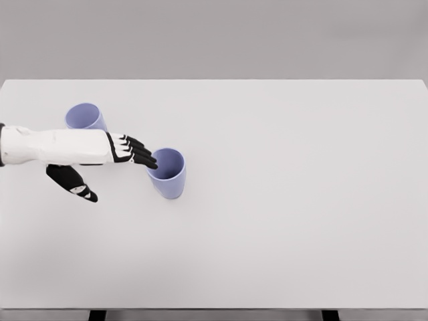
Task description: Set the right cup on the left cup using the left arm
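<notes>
Right now my left hand (pixel 127 150) reaches in from the left edge of the white table (pixel 301 200), fingers extended and spread, gripping nothing — the black fingertips (pixel 148 160) sit at the near-left rim of the right-hand lavender plastic cup (pixel 167 172), touching it or just short of it; I cannot tell which from above. That cup stands upright, mouth up, in the left half of the table, roughly midway between the far and near edges. It lies straight ahead of my fingers, to my right, so the grasp turns on closing around its wall from the left side. Its long axis is vertical, and my hand comes at it level, across that axis.

The other lavender plastic cup (pixel 83 116) stands behind my forearm, nearer the far-left corner, also upright; its lower part is hidden by the white arm. My thumb (pixel 73 184) hangs dark below the wrist, toward the near edge — whether it is lined up to oppose the fingers is hard to make out. My right arm is nowhere in view.
</notes>
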Controlling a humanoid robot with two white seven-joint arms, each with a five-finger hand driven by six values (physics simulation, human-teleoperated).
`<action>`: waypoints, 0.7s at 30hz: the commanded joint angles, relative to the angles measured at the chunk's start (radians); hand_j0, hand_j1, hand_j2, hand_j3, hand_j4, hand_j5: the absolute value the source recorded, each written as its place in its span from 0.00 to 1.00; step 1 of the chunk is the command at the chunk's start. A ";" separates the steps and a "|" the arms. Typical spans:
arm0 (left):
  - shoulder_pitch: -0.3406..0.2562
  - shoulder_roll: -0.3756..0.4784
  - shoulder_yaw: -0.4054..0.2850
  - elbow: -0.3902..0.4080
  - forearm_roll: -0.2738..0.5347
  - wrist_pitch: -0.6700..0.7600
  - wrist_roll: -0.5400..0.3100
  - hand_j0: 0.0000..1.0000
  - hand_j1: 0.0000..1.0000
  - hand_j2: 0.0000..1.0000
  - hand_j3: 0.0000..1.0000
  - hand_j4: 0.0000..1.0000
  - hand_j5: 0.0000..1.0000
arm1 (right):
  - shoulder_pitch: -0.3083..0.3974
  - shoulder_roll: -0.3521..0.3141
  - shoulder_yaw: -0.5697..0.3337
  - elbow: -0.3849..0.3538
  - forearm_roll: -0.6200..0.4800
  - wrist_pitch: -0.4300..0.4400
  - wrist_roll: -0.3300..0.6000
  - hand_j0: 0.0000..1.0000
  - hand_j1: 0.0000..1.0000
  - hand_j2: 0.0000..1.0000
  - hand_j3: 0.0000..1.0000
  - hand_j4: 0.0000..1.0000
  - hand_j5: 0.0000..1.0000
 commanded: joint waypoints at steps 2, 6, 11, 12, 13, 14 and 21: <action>-0.005 -0.001 -0.004 0.002 0.013 0.003 0.000 1.00 1.00 1.00 1.00 1.00 1.00 | 0.000 0.000 0.003 0.000 -0.001 0.000 0.000 1.00 1.00 1.00 1.00 1.00 1.00; -0.101 -0.044 0.003 0.016 0.057 0.003 0.000 1.00 1.00 1.00 1.00 1.00 1.00 | 0.000 0.000 0.006 0.000 -0.001 0.000 0.002 1.00 1.00 1.00 1.00 1.00 1.00; -0.124 -0.186 -0.033 0.060 0.059 0.003 0.000 1.00 1.00 1.00 1.00 1.00 1.00 | 0.000 0.000 0.004 0.000 -0.001 0.000 0.000 1.00 1.00 1.00 1.00 1.00 1.00; -0.123 -0.191 -0.034 0.064 0.057 0.003 0.000 1.00 1.00 1.00 1.00 1.00 1.00 | 0.000 0.000 0.004 0.002 -0.001 0.000 0.000 1.00 1.00 1.00 1.00 1.00 1.00; -0.124 -0.203 -0.037 0.065 0.056 0.003 0.000 1.00 1.00 1.00 1.00 1.00 1.00 | 0.000 0.000 0.004 0.000 0.001 0.000 0.000 1.00 1.00 1.00 1.00 1.00 1.00; -0.123 -0.219 -0.056 0.067 0.057 0.003 0.000 1.00 1.00 1.00 1.00 1.00 1.00 | 0.000 0.000 0.004 0.000 -0.001 0.000 0.000 1.00 1.00 1.00 1.00 1.00 1.00; -0.121 -0.243 -0.083 0.237 -0.002 0.003 0.000 1.00 1.00 1.00 1.00 1.00 1.00 | 0.000 0.000 0.004 0.000 -0.001 0.000 0.000 1.00 1.00 1.00 1.00 1.00 1.00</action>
